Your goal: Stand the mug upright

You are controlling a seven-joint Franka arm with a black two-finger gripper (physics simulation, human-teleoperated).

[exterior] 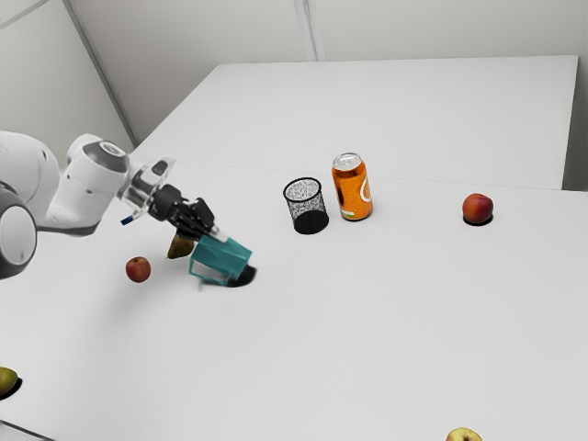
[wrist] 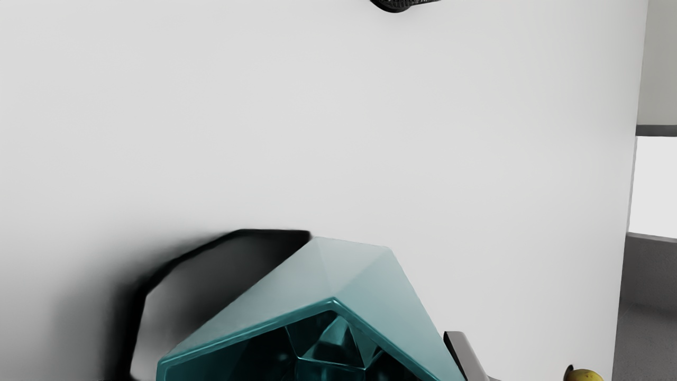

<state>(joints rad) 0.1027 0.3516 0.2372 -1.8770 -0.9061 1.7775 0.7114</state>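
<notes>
The teal faceted mug (exterior: pixel 225 256) is tilted well over on the exterior view's left, with a dark shadow beside and below it. My gripper (exterior: pixel 214 233) reaches down to the mug's upper side from the exterior view's upper left. In the wrist view, the mug (wrist: pixel 365 275) turns its open mouth toward the camera, and its outer wall slopes away to a narrower base. Part of my gripper (wrist: pixel 466 355) shows right against the mug's wall. The mug hides the rest of the contact, so I cannot tell how firmly it is held.
A black mesh cup (exterior: pixel 306 207) and an orange can (exterior: pixel 353 188) stand beyond the mug. A red apple (exterior: pixel 138 269) and a brown pear-like fruit (exterior: pixel 180 246) lie close by the mug. Farther off are a red fruit (exterior: pixel 478 208), a yellow one (exterior: pixel 464 435) and a green one (exterior: pixel 7 379).
</notes>
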